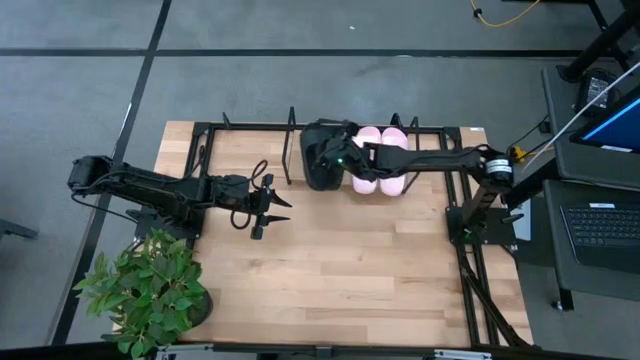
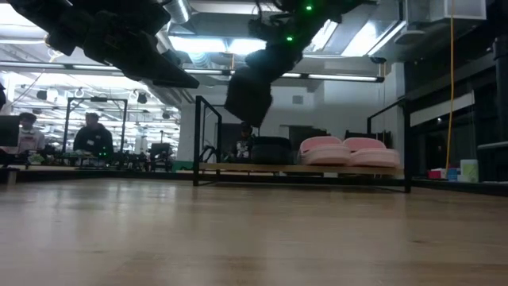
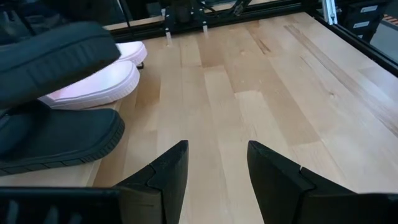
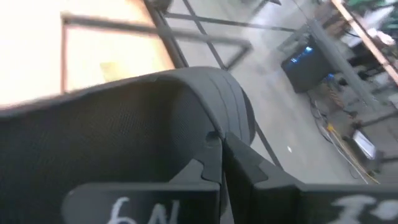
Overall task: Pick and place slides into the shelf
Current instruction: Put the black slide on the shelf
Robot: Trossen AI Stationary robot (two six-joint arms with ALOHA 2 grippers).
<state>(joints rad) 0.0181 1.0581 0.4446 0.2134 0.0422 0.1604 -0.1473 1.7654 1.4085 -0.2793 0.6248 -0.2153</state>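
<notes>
You have the table point(image 1: 330, 270) with the shelf point(image 1: 250, 128) at its 12 o'clock edge, pink sandals point(image 1: 383, 160) resting there. Your right gripper point(image 1: 345, 158) is clamped on a black sandal point(image 1: 322, 155) above the shelf; your left gripper point(image 1: 275, 205) hangs part open, holding nothing, at 9 o'clock.

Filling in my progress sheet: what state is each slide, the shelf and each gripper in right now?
Pink slides: side by side on the shelf.
Black slide on shelf: lying flat.
Held black slide: lifted, above the shelf.
Shelf: left part unfilled.
Right gripper: shut on held black slide.
Left gripper: open, holding nothing.
</notes>
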